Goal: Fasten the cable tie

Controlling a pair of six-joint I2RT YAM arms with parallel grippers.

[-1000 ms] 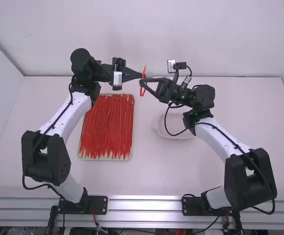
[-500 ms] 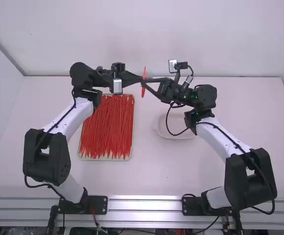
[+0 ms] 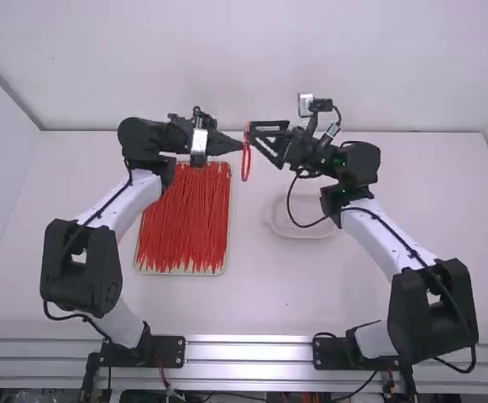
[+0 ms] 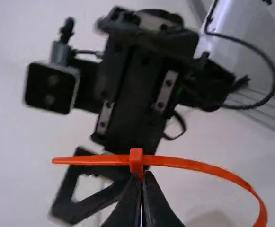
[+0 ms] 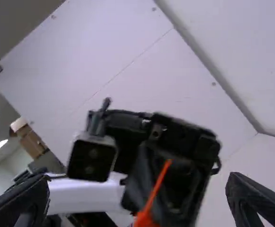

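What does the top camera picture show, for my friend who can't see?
Two robot arms meet above a white table: the left gripper pinches a looped red cable tie, the right gripper is open beside it. A tray of red ties lies on the table.

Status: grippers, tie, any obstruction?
Left gripper shut on cable tie, tie looped, held in the air. Right gripper open, close beside it. Nothing in the way.

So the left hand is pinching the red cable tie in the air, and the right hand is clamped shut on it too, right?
Not quite: the left hand pinches the red cable tie, but the right hand is open, fingers spread wide, as the right wrist view shows.
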